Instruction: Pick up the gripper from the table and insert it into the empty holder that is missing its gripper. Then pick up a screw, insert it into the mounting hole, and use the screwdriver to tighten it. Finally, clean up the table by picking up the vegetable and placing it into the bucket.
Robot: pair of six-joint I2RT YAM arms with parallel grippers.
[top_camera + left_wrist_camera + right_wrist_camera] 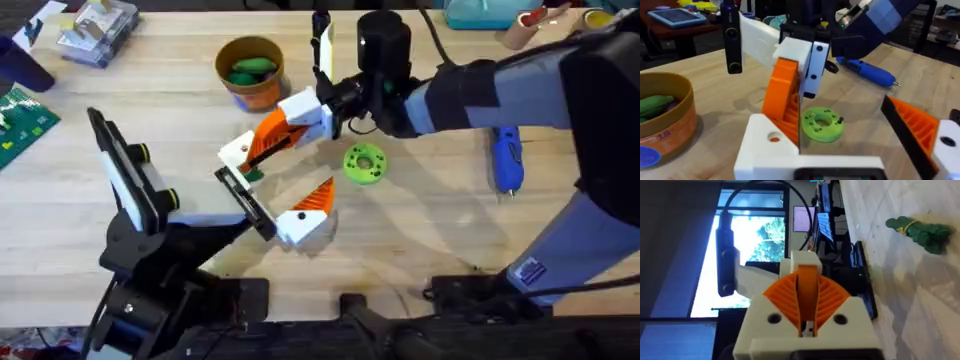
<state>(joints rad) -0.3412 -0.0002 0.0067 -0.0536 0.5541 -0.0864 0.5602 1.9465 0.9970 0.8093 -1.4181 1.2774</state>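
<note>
Left claw (268, 178) spread wide over table (420, 230), right claw (300, 120) pressed together, vegetable (252, 70) inside bucket (228, 58), screwdriver (506, 160) lying well apart.

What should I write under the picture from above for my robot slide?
Right gripper hangs near the green disc, vegetable in the bucket, screwdriver lying aside.

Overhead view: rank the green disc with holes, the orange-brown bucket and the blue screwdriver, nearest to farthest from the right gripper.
Measured from the right gripper, mid-table:
1. Bright green round disc with holes: just beside it, toward the right side.
2. Small round orange-brown bucket with a tan rim: behind it, farther up the table; close to the disc's distance, so ranks 1 and 2 are tight.
3. Stubby bright blue screwdriver: clearly farthest, far right.
</note>
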